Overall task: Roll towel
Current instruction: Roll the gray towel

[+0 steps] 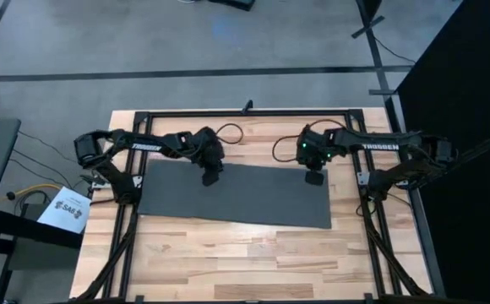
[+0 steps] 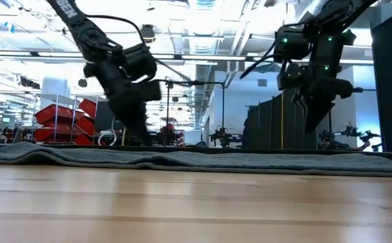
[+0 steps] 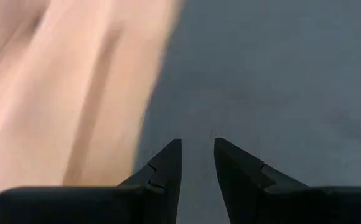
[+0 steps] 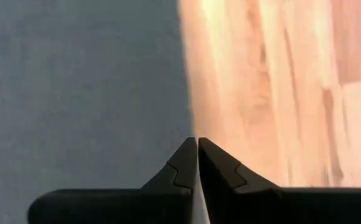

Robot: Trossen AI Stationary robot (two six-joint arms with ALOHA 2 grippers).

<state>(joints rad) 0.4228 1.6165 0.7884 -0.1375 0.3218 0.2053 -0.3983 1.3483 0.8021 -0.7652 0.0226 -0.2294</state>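
Towel lies flat, both grippers above its top edge.

The dark grey towel [image 1: 236, 196] is spread in the middle of the wooden table [image 1: 253, 262], with bare wood below it. The left gripper [image 1: 210, 177] is over the towel's top edge, left of centre, jaws a little apart. The right gripper [image 1: 314, 178] is over the top edge near the right corner, jaws together, holding nothing.

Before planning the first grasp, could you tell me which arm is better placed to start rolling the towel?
Left, probably: the left gripper sits low at the flat dark grey cloth towel's far edge, jaws slightly apart; the right gripper is shut and higher.
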